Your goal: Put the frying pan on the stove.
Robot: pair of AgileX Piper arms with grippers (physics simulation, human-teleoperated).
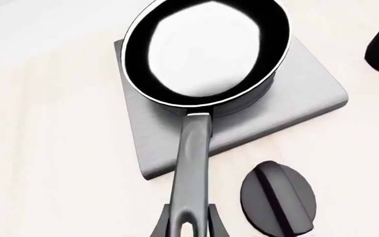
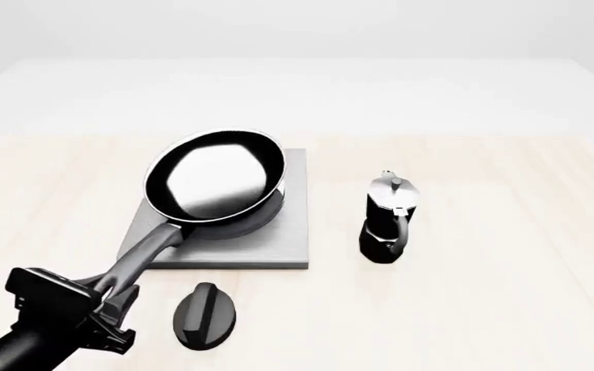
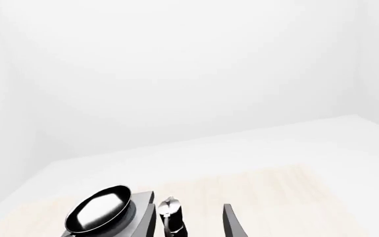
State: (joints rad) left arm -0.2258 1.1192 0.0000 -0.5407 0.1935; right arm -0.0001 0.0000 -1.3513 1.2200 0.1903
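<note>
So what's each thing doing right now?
frying pan: over the stove, handle held by the left tool
stove: flat on the table, under the pan
moka pot: upright, lid shut
black oval knob piece: lying on the table
left tool: shut on the pan handle
right tool: open, empty

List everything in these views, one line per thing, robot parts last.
frying pan: one, black with a glossy inside, over the stove, handle toward the near left.
stove: one, grey square slab, centre-left of the table.
moka pot: one, black and silver, upright, right of the stove, apart from it.
oval knob piece: one, black, on the table near the stove's front edge.
table: one, light wood.
left gripper: one, black, fingers on either side of the pan handle's end.
right gripper: one, dark, fingers apart, holding nothing, raised well back from the table.
</note>
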